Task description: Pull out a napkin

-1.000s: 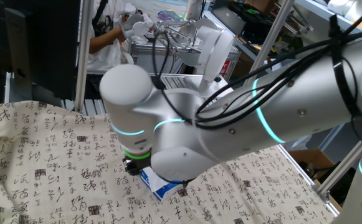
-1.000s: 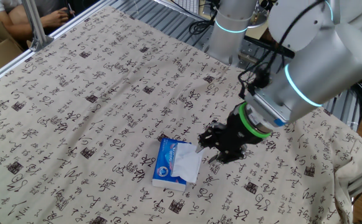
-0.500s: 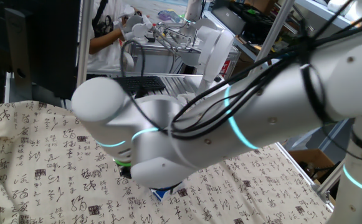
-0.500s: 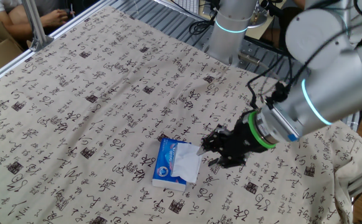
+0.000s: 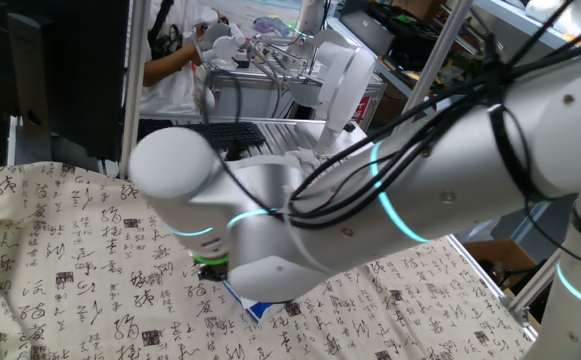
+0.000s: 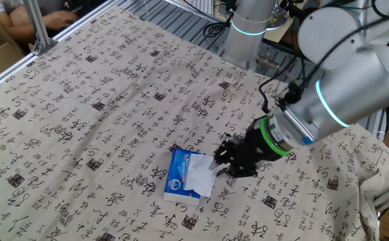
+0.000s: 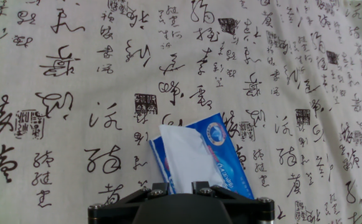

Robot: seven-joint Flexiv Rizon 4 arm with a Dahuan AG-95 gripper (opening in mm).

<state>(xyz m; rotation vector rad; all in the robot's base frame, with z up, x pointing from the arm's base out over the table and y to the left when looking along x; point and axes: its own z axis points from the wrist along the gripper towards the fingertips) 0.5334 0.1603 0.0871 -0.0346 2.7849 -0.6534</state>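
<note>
While the arm leans low over the table, its gripper sits right at the near edge of the napkin, which sticks out of the top of a blue-and-white tissue pack. The pack lies flat on a tablecloth printed with black characters, roughly in the middle of the table. From the other fixed view the dark fingertips reach the corner of the white sheet on the side facing the arm, though whether they pinch it or only touch it cannot be told. In the hand view the napkin rises from the pack straight toward the camera and runs down between the two finger bases at the bottom edge; the gripper looks nearly closed around that strip, but the tips themselves are hidden. In one fixed view the arm's bulky joints cover almost everything, and only a blue corner of the pack shows beneath them.
</note>
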